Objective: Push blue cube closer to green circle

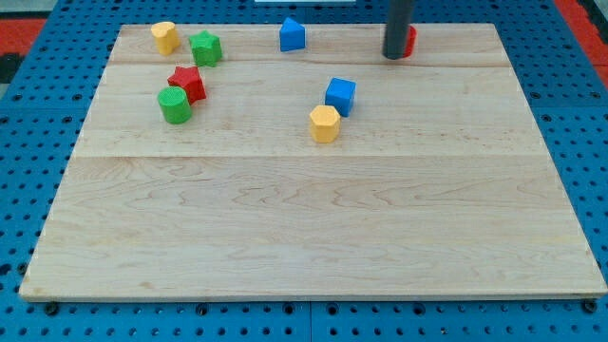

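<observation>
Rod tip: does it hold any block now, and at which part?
Nothing is held. My tip stands at the view's top beside a red block, far from the blue cube.

A pale wooden tabletop (313, 228) carries eight small blocks, all in its upper half. At the view's top left sit a yellow block (165, 37), a green star-like block (205, 48), a red star (188, 83) and a green cylinder (175, 105). A blue pointed block (293, 35) lies top centre; a red block (409, 41) shows partly behind the rod. Mid-board, the blue cube (340, 95) touches a yellow hexagonal block (324, 123).
</observation>
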